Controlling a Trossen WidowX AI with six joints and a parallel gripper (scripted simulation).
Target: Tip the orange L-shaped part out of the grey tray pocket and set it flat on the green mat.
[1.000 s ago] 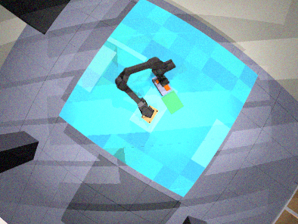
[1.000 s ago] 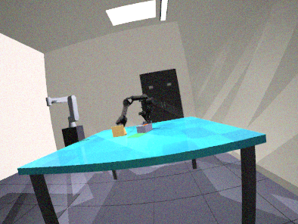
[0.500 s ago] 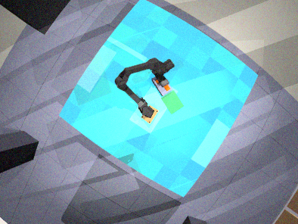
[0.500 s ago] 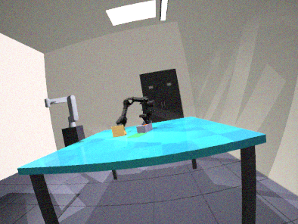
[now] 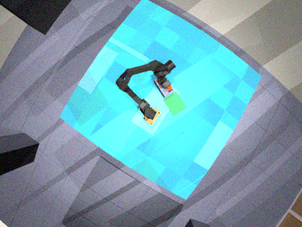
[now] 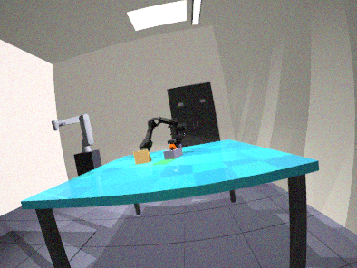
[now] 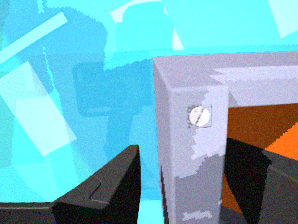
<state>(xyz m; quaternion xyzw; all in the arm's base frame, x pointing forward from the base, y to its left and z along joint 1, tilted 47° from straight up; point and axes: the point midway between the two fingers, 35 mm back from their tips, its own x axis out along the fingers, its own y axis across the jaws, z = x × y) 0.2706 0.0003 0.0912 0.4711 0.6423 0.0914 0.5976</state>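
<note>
The grey tray point(image 5: 169, 92) point(image 6: 172, 155) point(image 7: 193, 129) stands on the cyan table, with the orange L-shaped part point(image 5: 169, 87) point(image 6: 172, 146) point(image 7: 248, 121) in its pocket. In the wrist view the part looks tilted, with a lit edge rising at the right. My gripper point(image 5: 165, 84) point(image 6: 176, 143) point(image 7: 179, 150) is partly open and low over the tray. Its left finger hangs outside the tray wall and its right finger is down over the orange part. Nothing is pinched between the fingers. The green mat point(image 5: 175, 104) point(image 6: 159, 161) lies beside the tray and is bare.
The arm's base stands on a tan block point(image 5: 152, 115) point(image 6: 142, 157) near the mat. A white arm on a black pedestal point(image 6: 84, 136) stands beyond the table's left side. A dark door point(image 6: 195, 113) is in the back wall.
</note>
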